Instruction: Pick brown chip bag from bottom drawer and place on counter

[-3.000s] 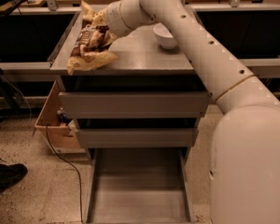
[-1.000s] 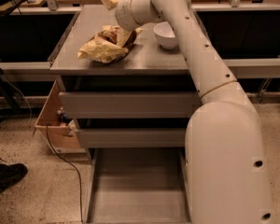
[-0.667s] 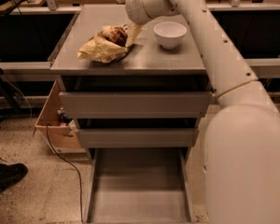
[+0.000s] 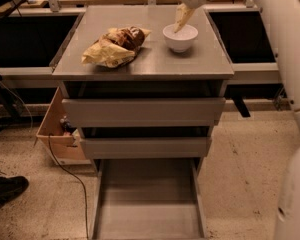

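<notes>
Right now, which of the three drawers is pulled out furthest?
The bottom drawer: its bare floor shows, while the top drawer and middle drawer show only their fronts. The claw hangs over the white bowl on the counter.

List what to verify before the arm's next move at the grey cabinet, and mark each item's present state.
1. The brown chip bag lies on the counter: ok.
2. The bag is free of the gripper, which hangs over the white bowl to the bag's right, apart from it: ok.
3. The bag lies wholly inside the counter's edges, nothing overhanging: ok.
4. The bottom drawer stands pulled out, with no bag on its floor: ok.
5. The gripper is clear of the bowl's rim before it moves sideways: cannot tell, since its tip overlaps the bowl in this view.
</notes>
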Robot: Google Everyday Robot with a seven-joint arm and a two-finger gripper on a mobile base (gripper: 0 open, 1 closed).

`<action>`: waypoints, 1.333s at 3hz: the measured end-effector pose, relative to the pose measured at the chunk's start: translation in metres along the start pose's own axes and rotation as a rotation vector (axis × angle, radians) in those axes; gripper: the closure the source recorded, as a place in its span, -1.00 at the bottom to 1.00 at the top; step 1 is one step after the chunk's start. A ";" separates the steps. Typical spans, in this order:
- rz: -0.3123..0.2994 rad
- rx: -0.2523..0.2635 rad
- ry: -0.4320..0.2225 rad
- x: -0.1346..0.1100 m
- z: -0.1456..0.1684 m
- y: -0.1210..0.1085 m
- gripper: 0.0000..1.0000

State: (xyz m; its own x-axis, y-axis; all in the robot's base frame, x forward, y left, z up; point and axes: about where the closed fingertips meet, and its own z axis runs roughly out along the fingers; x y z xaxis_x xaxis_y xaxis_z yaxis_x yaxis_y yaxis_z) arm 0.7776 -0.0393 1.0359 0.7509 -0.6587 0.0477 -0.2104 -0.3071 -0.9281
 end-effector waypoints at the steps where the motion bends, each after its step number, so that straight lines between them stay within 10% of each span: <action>1: 0.003 0.004 0.040 0.013 -0.024 0.001 -1.00; 3: 0.031 0.008 0.165 0.048 -0.052 0.009 -1.00; 4: 0.064 0.047 0.417 0.111 -0.131 0.012 -1.00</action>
State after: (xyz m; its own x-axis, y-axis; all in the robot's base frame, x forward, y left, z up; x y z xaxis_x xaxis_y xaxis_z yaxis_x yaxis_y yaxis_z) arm 0.7766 -0.2061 1.0786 0.4179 -0.8998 0.1256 -0.2123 -0.2311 -0.9495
